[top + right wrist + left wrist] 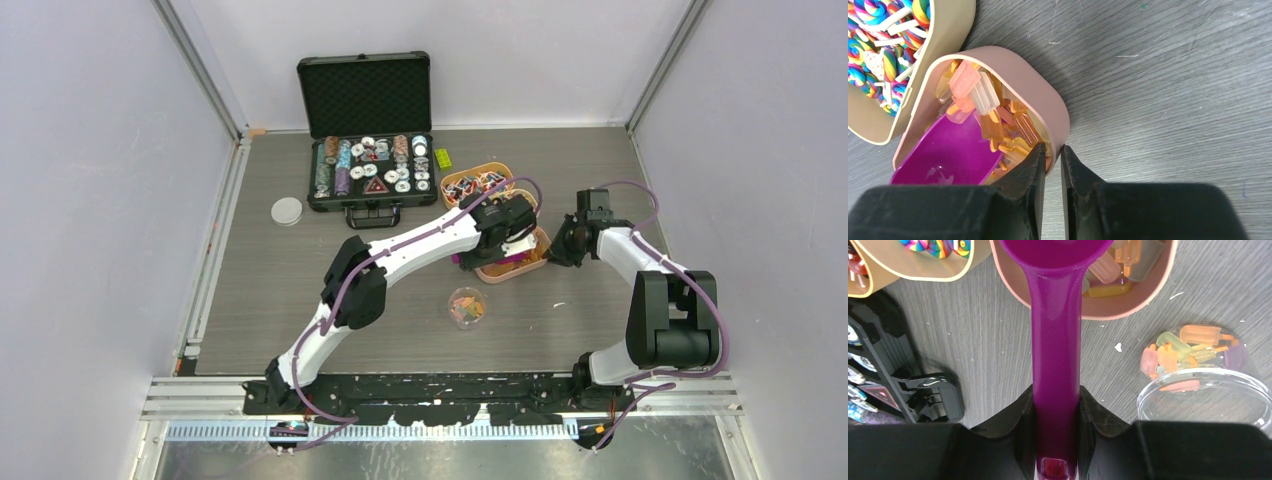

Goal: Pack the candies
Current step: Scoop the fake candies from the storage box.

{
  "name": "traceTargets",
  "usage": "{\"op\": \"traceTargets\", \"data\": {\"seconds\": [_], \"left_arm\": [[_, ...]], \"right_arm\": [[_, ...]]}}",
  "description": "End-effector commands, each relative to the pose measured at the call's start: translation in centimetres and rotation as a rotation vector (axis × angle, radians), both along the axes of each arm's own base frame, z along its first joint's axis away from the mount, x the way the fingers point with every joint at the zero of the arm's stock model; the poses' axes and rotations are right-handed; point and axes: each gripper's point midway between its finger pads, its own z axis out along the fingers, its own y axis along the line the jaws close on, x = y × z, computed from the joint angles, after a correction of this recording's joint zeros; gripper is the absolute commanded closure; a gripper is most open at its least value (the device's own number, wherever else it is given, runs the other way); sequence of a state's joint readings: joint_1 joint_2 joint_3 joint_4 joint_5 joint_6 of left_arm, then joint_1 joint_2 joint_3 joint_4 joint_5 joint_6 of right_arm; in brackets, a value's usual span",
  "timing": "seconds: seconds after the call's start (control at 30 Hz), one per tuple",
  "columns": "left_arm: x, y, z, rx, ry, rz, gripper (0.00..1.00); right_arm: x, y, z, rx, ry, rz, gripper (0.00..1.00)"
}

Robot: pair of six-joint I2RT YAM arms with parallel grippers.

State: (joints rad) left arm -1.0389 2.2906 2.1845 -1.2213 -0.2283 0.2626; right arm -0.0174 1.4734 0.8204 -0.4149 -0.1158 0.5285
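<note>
Jaws of left gripper (1055,405) were clamped on scoop (1055,330) handle, its bowl down among candies (993,125) in pink tray (1048,95). Right gripper (1051,160) pinched the tray wall, fingers nearly together. More candies lay in clear cup (1208,400) beside tray

The scoop (948,155) lies among the candies (993,127) in the near bowl (1045,92), the far bowl (955,30) just behind, the cup (1208,405) in front

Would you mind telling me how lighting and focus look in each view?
Top external: even light, soft shadows, candies too small to resolve. Left wrist: magenta scoop heavily saturated, left fingers nearly black. Right wrist: pink tray rim sharp, small glare in the scoop bowl, right fingers dark.
</note>
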Motion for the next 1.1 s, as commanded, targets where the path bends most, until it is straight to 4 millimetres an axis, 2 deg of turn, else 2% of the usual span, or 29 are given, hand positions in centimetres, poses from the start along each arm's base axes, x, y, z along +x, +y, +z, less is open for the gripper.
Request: {"op": "traceTargets", "data": {"seconds": [0.0,0.23,0.4,0.83,1.07], "left_arm": [[-0.3,-1.0,0.9,-0.080,-0.009,0.001,1.00],[-0.5,1.0,-0.5,-0.065,0.015,0.057,1.00],[-0.3,1.4,-0.7,-0.104,0.015,0.081,1.00],[0.6,1.1,-2.4,-0.144,0.010,0.118,1.00],[1.1,0.5,-2.2,-0.145,0.003,0.127,1.00]], "right_arm": [[0.2,0.0,0.1,0.001,-0.022,0.001,0.80],[0.2,-0.2,0.1,-0.005,-0.025,-0.003,0.81],[0.4,-0.1,0.4,0.003,-0.038,-0.007,0.82],[1.5,0.7,2.3,0.053,-0.096,-0.012,0.82],[1.6,0.8,2.7,0.061,-0.112,-0.016,0.82]]}}
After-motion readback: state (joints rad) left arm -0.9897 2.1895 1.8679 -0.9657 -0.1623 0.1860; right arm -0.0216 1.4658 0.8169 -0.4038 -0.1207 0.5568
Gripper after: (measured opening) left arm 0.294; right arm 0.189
